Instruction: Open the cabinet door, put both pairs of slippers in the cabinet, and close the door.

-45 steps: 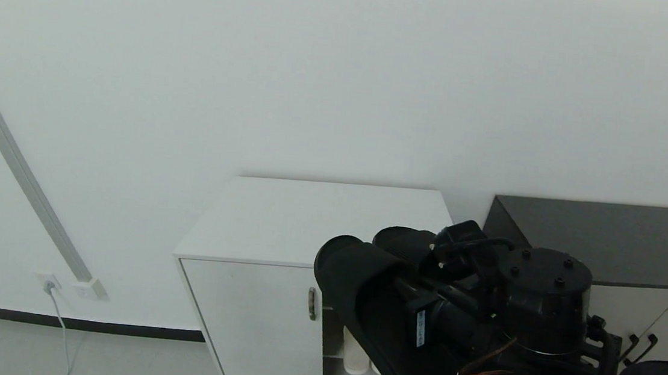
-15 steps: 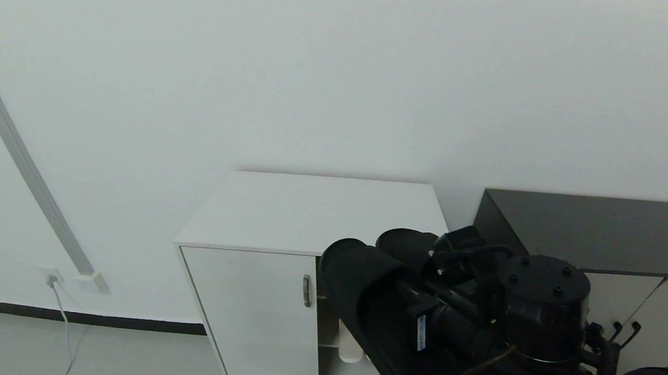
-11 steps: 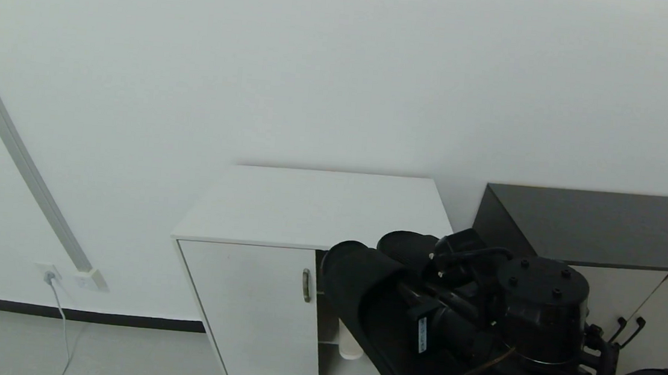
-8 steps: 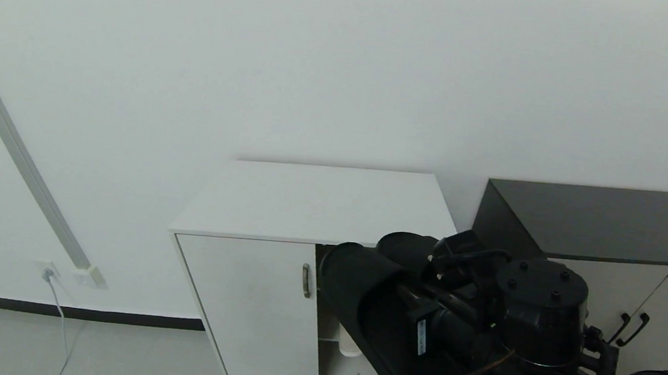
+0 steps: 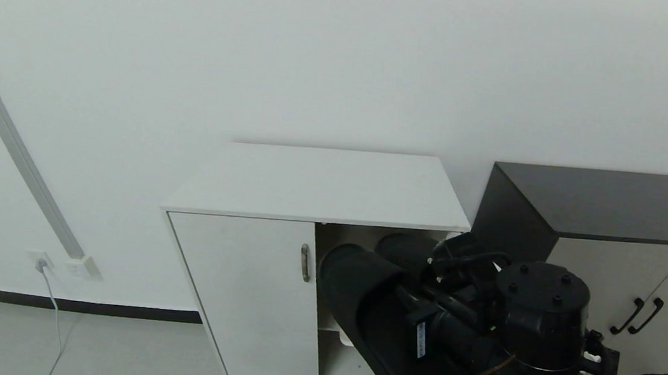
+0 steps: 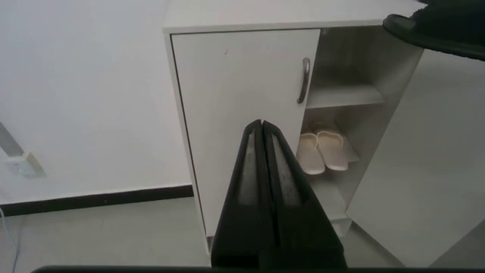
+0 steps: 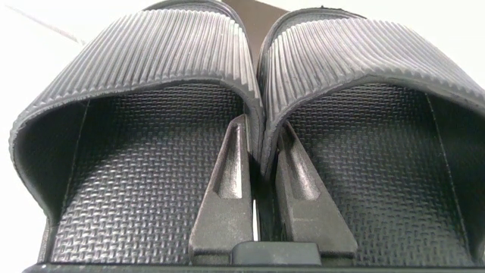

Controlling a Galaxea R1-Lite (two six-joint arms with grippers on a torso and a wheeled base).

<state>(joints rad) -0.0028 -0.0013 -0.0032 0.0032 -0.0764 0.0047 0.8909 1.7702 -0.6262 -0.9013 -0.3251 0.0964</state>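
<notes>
black ribbed slippers, white cabinet

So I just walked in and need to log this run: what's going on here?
The right gripper is shut on a pair of black slippers, pinching their inner strap edges together. It holds them in front of the white cabinet, whose right half is open. A pair of white slippers lies inside. The left gripper is shut and empty, facing the cabinet's closed left door.

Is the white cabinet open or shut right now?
Open: the right side of the cabinet shows shelves, beige slippers on one; its left door is shut.
</notes>
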